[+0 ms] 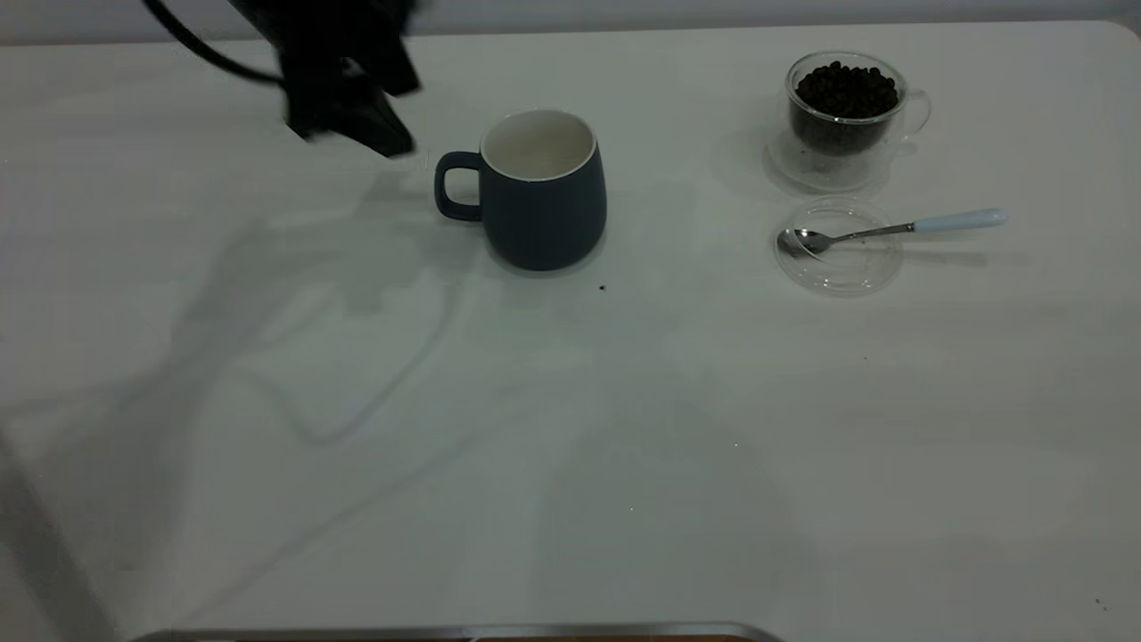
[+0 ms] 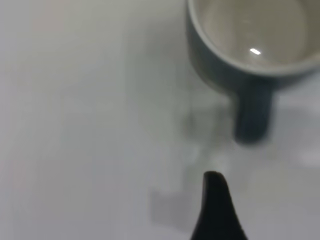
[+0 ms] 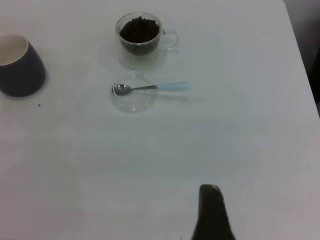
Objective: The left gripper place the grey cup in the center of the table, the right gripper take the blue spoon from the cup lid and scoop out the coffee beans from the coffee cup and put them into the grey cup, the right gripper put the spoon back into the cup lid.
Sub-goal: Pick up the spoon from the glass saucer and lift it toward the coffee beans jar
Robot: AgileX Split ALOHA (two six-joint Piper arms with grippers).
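The grey cup stands upright and empty at the table's middle, handle toward my left gripper. That gripper is open, hovering just beyond the handle, apart from it. In the left wrist view one fingertip shows short of the cup. The blue-handled spoon lies with its bowl in the clear cup lid. The glass coffee cup holds coffee beans. My right gripper is outside the exterior view. Its wrist view shows one fingertip far from the spoon, with nothing held.
A loose coffee bean lies on the white table just in front of the grey cup. The coffee cup stands on a clear saucer. The table's right edge shows in the right wrist view.
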